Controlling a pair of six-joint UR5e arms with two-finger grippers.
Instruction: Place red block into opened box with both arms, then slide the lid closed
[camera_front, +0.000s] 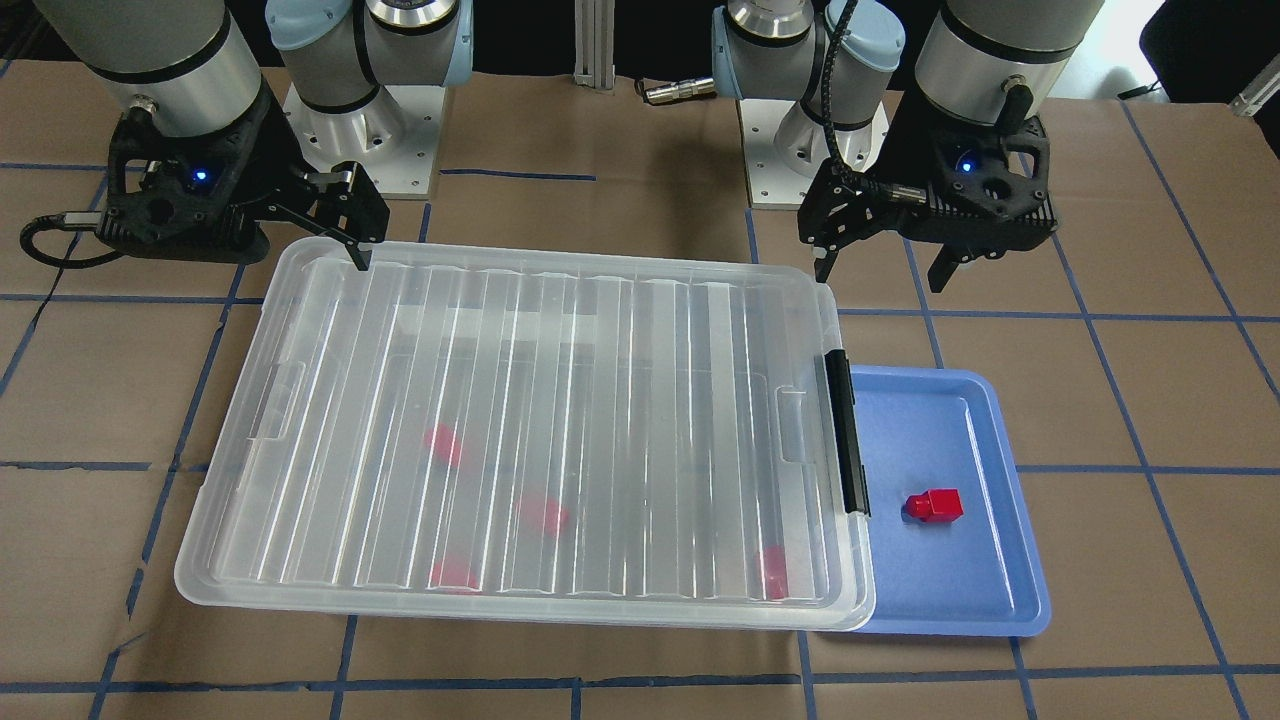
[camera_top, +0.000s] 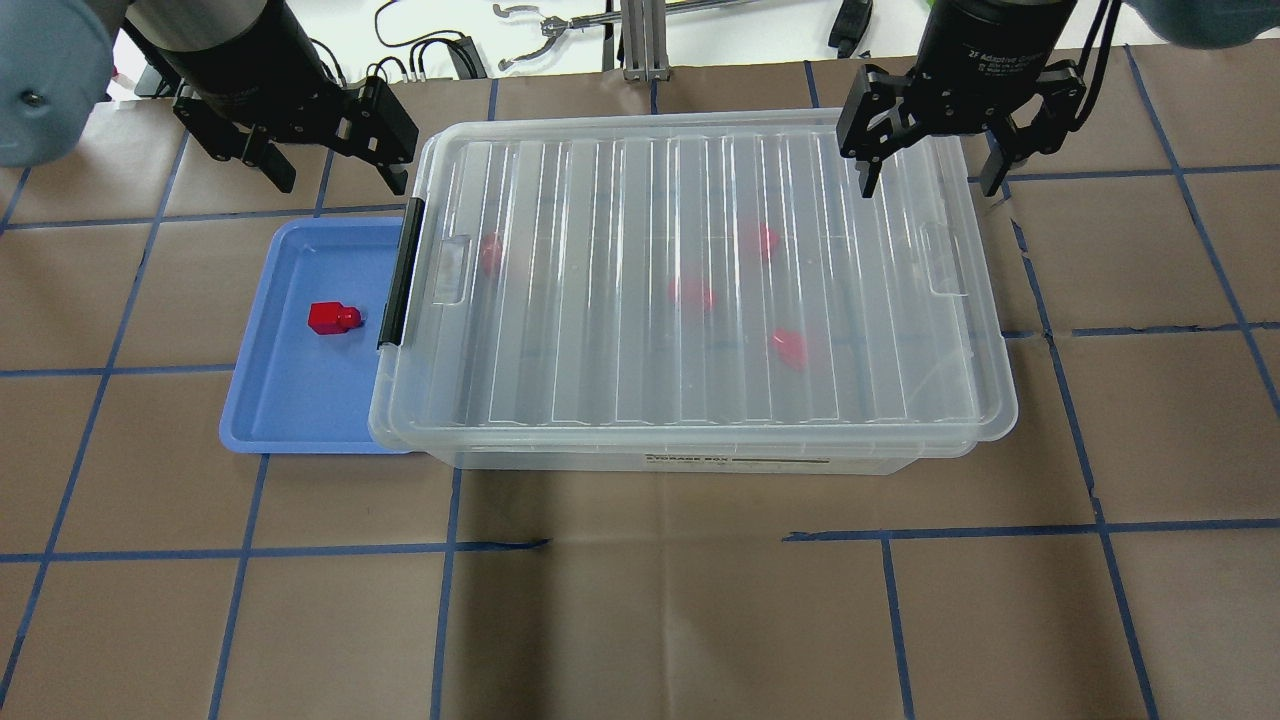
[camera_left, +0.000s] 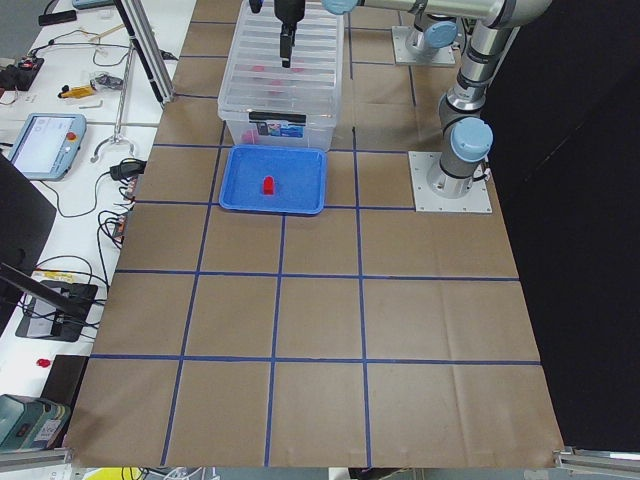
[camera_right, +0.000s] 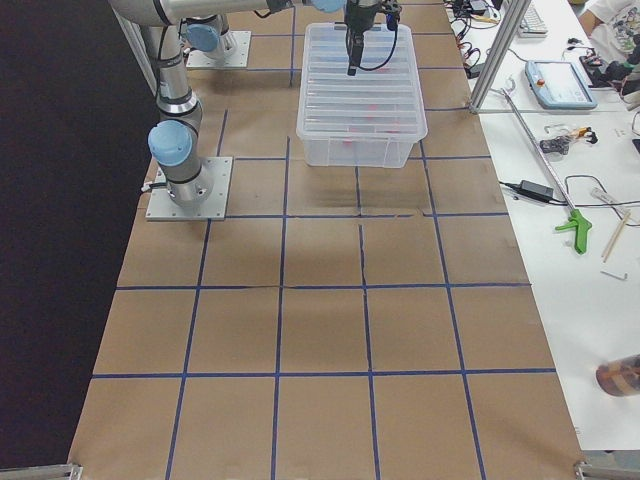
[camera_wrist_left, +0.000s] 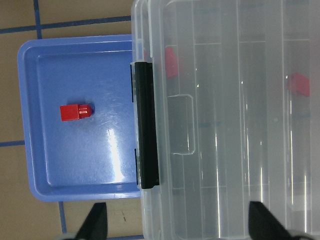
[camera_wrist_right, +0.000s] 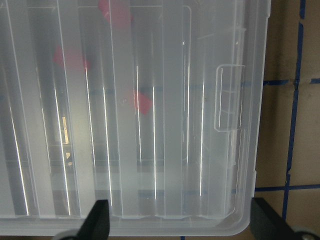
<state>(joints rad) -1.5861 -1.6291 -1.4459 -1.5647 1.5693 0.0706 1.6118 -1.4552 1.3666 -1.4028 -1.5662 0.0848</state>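
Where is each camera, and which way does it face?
Front-facing: across the table, facing both arms.
Overhead: behind them, looking down; left gripper, right gripper.
Exterior left: table's end, blue tray nearest.
Exterior right: opposite end, box nearest.
Left wrist: above red block; fingertips show.
Right wrist: above lid; fingertips show.
Both wrists see the lid.

Label strip (camera_top: 738, 462) on the box's (camera_top: 500, 455) long side wall, the one facing the robot: "STORAGE BOX" in dark capitals. The rest of the strip is too small to read. White print on the black body of the right gripper (camera_top: 930, 185): "2F Adaptive", with the following word only partly legible.
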